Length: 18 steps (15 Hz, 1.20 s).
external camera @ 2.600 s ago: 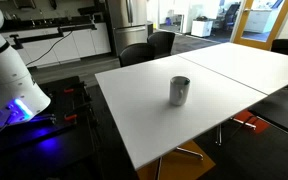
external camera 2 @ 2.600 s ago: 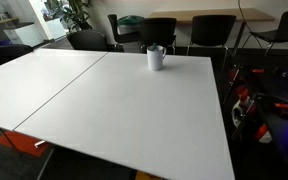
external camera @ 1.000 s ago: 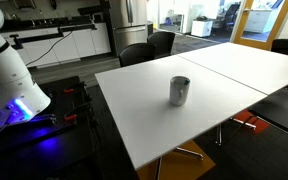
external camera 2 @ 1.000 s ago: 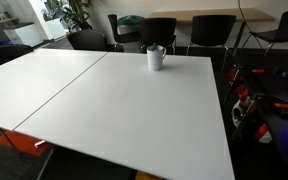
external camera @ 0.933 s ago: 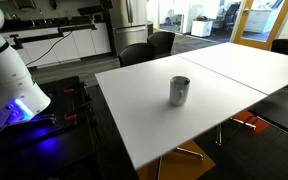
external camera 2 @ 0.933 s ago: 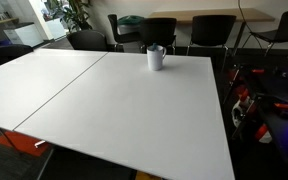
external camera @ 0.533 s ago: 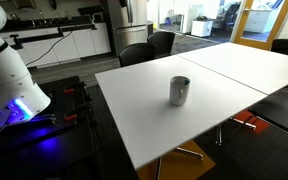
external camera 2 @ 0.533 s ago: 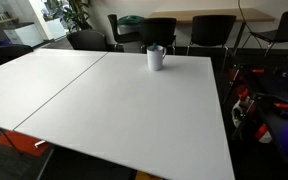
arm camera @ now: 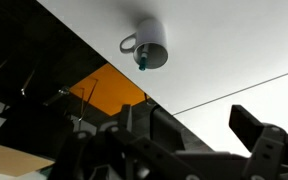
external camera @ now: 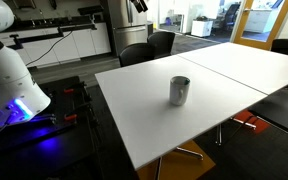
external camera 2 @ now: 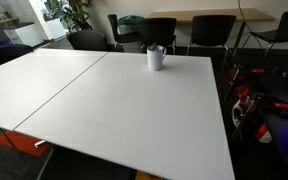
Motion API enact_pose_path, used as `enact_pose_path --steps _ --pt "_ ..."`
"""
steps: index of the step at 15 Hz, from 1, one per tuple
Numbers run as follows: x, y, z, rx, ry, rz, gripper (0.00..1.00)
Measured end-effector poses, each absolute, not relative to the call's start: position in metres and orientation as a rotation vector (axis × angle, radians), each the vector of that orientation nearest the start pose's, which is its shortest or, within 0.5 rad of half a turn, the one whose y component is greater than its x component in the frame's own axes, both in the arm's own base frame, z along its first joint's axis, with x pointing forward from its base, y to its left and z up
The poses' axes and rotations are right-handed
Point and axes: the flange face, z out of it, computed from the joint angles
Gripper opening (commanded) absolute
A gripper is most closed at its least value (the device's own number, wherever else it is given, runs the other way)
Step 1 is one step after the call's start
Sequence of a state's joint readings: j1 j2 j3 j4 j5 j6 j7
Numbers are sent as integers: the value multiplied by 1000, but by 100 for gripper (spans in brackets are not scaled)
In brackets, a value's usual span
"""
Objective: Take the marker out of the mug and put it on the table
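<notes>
The grey mug (external camera: 179, 90) stands upright on the white table (external camera: 144, 115), and it shows in both exterior views (external camera 2: 156, 57). In the wrist view the mug (arm camera: 147, 48) is far off, with the dark marker (arm camera: 141, 63) sticking up at its rim. I can just make out the marker's tip in one of the exterior views. My gripper (arm camera: 196, 125) is open and empty, high above the table (arm camera: 234, 40) and well away from the mug. Part of it shows at the top edge of an exterior view (external camera: 137, 5).
A seam (external camera: 224, 80) joins this table to a second white table (external camera: 254, 55). Dark chairs (external camera 2: 159, 30) stand along the far edge by the mug. The white robot base (external camera: 9, 80) with blue light stands beside the table. An orange object (arm camera: 109, 92) lies on the floor.
My gripper has come into view at the top edge of an exterior view. The mug and marker have not moved.
</notes>
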<state>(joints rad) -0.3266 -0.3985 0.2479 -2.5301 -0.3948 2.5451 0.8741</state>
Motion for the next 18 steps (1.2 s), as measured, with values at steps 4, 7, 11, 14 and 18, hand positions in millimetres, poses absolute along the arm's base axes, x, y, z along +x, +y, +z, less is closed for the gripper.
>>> enact_pose_path --steps 4,7,11,14,18 --pt "454 -28 436 -2985 1353 -995 100" --pt "460 -26 425 -2893 1562 -1129 100" --pt "465 -15 409 -2843 1634 -1188 100" --pt "466 -16 410 -2839 1639 -1188 100" --pt "463 -30 414 -2834 1627 -1204 100"
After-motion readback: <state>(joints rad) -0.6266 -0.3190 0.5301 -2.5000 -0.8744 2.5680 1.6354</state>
